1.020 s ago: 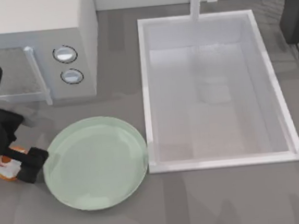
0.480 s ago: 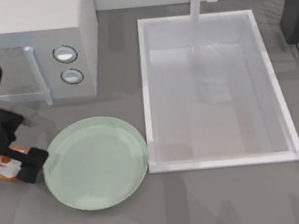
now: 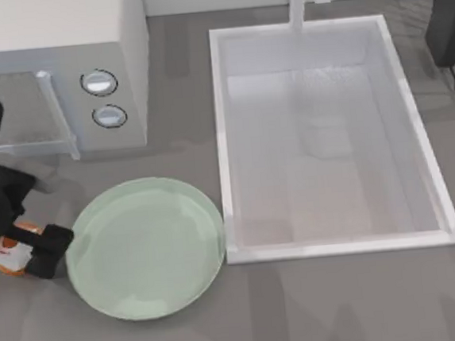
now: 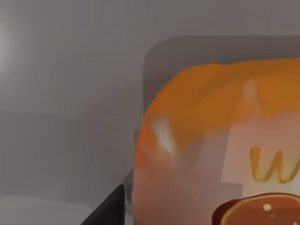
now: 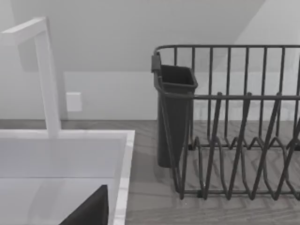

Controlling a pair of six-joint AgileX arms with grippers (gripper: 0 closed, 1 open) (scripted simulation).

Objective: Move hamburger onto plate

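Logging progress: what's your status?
Left end effector shut on hamburger, left of plate. Right arm parked far right. Path unobstructed.

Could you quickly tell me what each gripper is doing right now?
Left gripper: shut on the hamburger, left of the plate.
Right gripper: parked out of the top view; state cannot be told.

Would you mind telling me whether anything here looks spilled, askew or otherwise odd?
Nothing stands out. The hamburger sits at the left tool, just left of the plate; the sink looks tidy.

A yellow "W"-like mark shows on the hamburger.
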